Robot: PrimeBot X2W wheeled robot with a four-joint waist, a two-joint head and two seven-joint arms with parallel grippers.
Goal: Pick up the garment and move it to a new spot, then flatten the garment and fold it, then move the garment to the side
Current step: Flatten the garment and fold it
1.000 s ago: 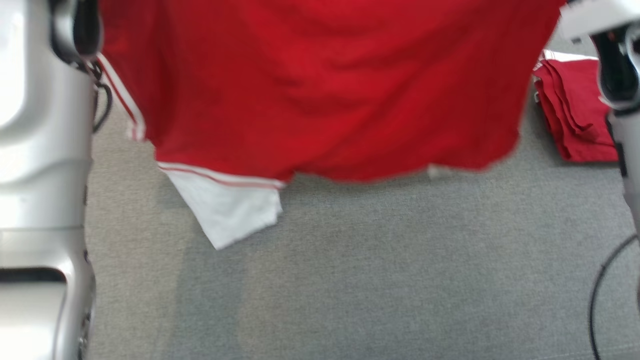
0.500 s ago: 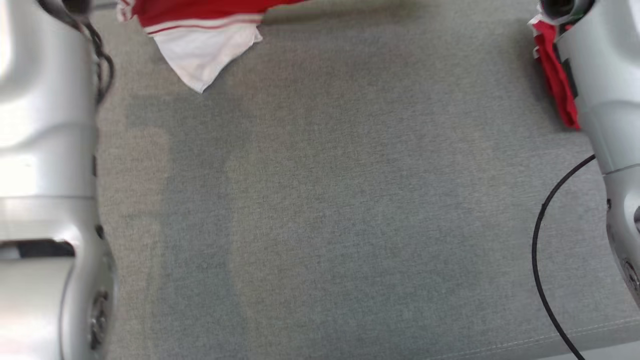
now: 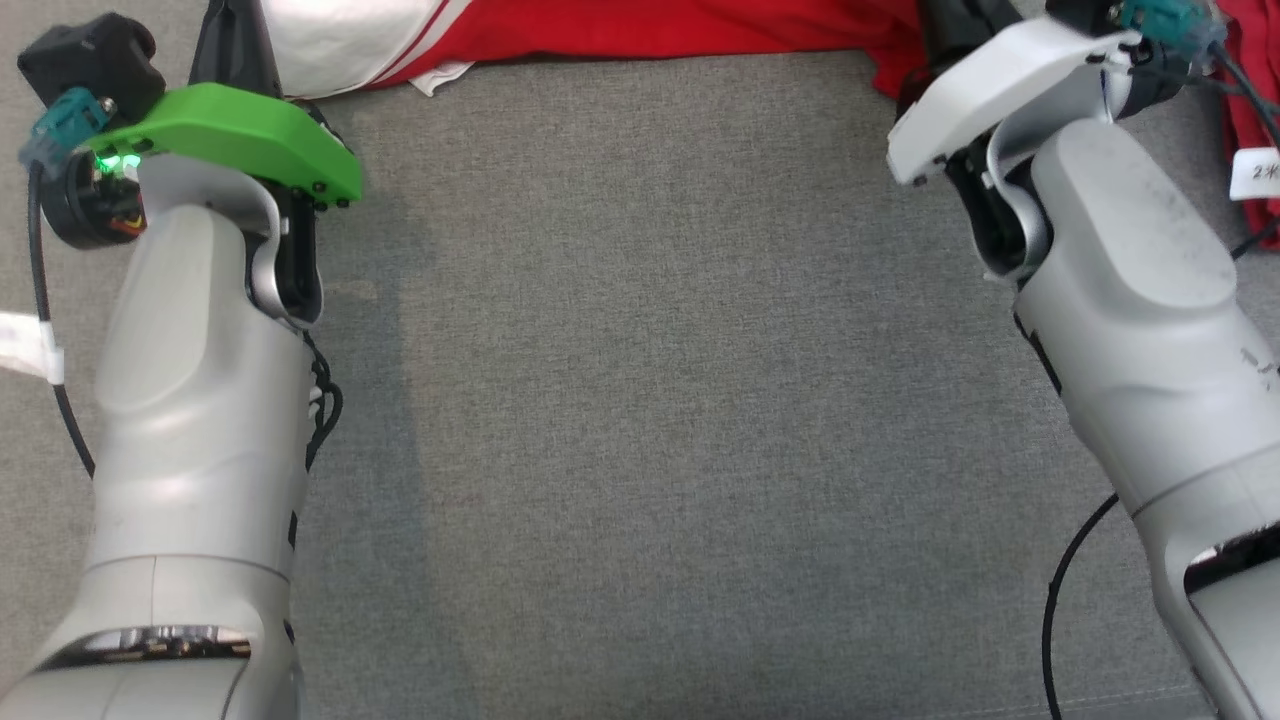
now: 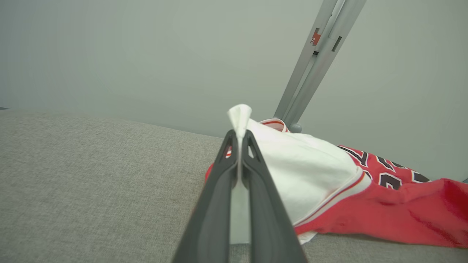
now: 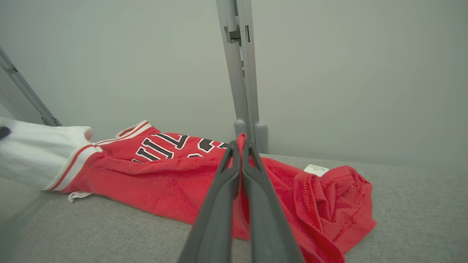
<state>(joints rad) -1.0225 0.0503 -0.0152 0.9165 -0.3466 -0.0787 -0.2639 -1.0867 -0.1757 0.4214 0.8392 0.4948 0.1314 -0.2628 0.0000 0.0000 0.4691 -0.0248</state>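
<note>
**A:** Two grips to mind. On your left, the left gripper (image 4: 239,136) is pinched fully together on the white sleeve (image 4: 310,164) of the red jersey (image 5: 164,175). A tuft of white cloth pokes out past its tips.

**B:** Where does the jersey lie?

**A:** Along the far edge of the grey fabric surface (image 3: 650,400), strung between your two arms. The middle is slack and rumpled, with the black lettering facing up.

**B:** And on the right?

**A:** The right gripper (image 5: 241,145) is clamped tight on a red fold, with a small nub showing above the tips. It sits just in front of the grey metal post (image 5: 241,73).

**B:** How do you do this step well?

**A:** I judge this to be the spreading step. Draw your grippers apart evenly until the slack middle goes taut. Hold both at one height, then bring the cloth toward you onto the open surface and lay it down. Move smoothly, because the left pinch looks thin and a jerk could pull the sleeve free. Watch the crumpled red cloth (image 5: 329,197) just right of your right gripper. You cannot tell whether it belongs to the jersey, so avoid dragging it.
</note>
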